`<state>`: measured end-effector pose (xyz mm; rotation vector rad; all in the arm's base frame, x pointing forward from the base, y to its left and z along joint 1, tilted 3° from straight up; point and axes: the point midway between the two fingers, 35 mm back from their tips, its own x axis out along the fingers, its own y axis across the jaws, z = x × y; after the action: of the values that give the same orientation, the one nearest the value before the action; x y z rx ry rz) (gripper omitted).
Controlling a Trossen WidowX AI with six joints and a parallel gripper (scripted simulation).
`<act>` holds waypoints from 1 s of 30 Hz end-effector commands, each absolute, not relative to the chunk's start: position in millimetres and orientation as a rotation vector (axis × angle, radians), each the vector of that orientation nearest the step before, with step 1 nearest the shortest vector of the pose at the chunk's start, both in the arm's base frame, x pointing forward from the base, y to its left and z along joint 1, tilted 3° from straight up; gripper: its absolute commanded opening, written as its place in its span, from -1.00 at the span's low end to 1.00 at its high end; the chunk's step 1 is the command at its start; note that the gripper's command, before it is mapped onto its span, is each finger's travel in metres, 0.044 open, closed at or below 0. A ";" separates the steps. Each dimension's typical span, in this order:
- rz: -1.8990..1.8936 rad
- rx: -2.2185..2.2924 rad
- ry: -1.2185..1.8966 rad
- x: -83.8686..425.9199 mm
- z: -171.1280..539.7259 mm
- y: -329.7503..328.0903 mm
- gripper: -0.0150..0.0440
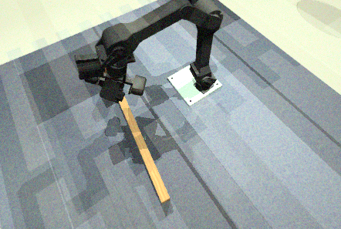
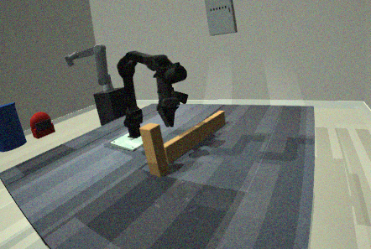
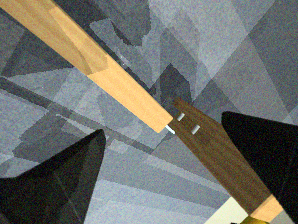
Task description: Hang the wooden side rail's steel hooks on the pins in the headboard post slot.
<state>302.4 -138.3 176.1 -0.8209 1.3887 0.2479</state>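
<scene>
The wooden side rail [image 1: 143, 152] [image 2: 197, 133] [image 3: 125, 92] lies on its narrow edge on the table. Its hook end faces the headboard post [image 2: 154, 151] [image 3: 225, 162], which stands upright. A pale steel hook [image 3: 170, 129] sticks out of the rail's end beside the post's foot; the other hook is not distinguishable. Two pins [image 3: 181, 117] [image 3: 195, 129] show in the post's dark face, with no hook visible on them. My gripper [image 1: 125, 91] [image 2: 176, 112] [image 3: 162, 126] is open and empty, above the rail's hook end, pointing down. In the top view it hides the post almost completely.
The arm's white base plate [image 1: 178, 82] [image 2: 118, 142] is bolted to the table [image 1: 247, 135] [image 2: 201, 214]. The post's top rises beside my right finger in the wrist view. A grey robot arm, a red object and a blue bin stand beyond the table.
</scene>
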 end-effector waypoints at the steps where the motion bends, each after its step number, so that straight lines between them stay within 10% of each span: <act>1: 0.644 -0.970 1.360 306.2 179.5 -132.2 1.00; 30: 0.958 -1.074 1.256 312.1 135.6 -127.4 1.00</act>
<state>312.3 -128.5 144.6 -1.0764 1.2589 0.9469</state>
